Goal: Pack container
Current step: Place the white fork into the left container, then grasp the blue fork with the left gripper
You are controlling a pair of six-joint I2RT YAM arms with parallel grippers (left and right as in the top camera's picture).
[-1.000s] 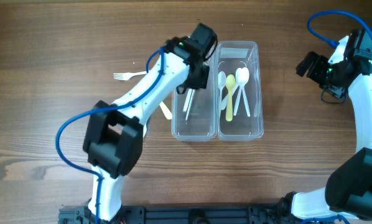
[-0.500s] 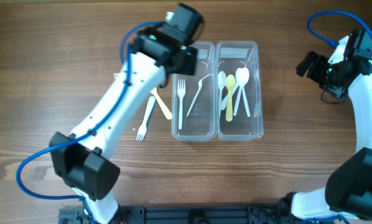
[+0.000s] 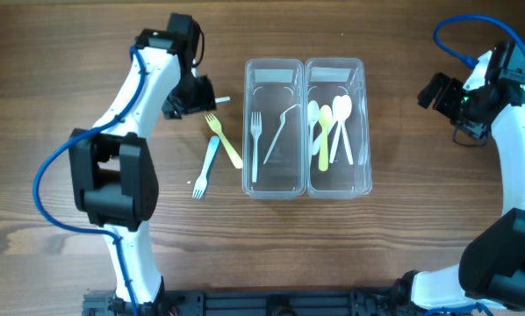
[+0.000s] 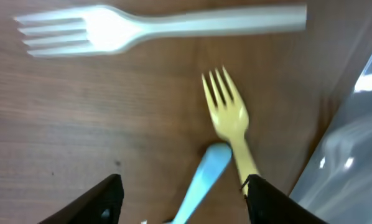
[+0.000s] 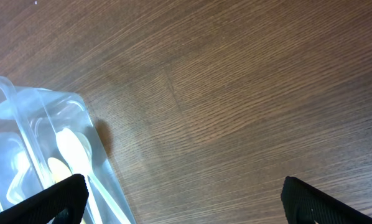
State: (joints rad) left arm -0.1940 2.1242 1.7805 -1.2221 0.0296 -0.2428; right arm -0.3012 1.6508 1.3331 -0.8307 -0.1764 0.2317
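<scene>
Yellow plastic fork [image 4: 229, 118] lies just left of the clear plastic two-bin container [image 3: 280, 182]. My left tool [image 4: 183, 190] is released and empty. I'd straddle the fork's neck, avoiding the touching blue plastic fork [image 4: 201, 177].

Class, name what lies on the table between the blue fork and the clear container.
The yellow fork. Its handle slants through the gap between the blue fork and the container. The overhead view shows this best.
</scene>
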